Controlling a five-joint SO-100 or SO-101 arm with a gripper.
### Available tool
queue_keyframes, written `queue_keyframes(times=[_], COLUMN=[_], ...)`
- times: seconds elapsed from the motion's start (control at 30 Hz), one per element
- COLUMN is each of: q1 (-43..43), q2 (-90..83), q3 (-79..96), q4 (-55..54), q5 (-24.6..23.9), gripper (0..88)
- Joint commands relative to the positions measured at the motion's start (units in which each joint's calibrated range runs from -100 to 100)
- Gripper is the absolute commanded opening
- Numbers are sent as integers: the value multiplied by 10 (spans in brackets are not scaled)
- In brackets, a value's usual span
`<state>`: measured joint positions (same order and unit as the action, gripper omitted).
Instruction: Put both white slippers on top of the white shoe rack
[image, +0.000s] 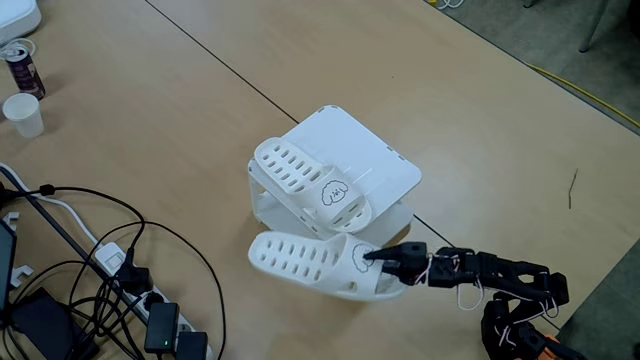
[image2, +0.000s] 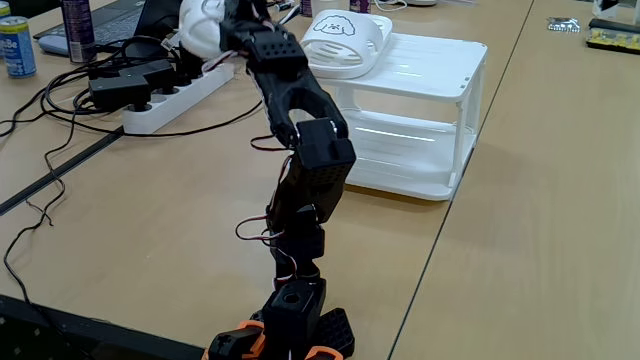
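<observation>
Held slipper (image: 305, 262): lifted beside the rack's near-left edge in a fixed view.
Upper slipper (image: 310, 182): lying on the rack top.
White shoe rack (image: 385, 165): mid-table, upright.
Gripper (image: 375, 257): clenched on the held slipper's strap end.
Arm (image2: 300, 150): stretched toward the rack.

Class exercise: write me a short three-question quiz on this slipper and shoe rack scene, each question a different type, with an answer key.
1. True or false: one white slipper already lies on the white shoe rack.
2. Multiple choice: the gripper is shut on A) a paper cup, B) the second slipper, C) a power strip.
3. Fill in: in the fixed view from above, the paper cup stands beside a drinks ____.

Key: 1 true; 2 B; 3 can.
</observation>
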<state>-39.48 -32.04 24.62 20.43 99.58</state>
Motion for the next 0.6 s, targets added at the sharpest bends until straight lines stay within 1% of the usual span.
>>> queue_keyframes(times=[0.0,0.13,0.3,0.57], q1=[2,35,100,215], q2=[-40,-39,-39,-39], q3=[-114,-158,-206,-232], q4=[27,44,61,61], q5=[4,4,4,4], gripper=[8,8,8,8])
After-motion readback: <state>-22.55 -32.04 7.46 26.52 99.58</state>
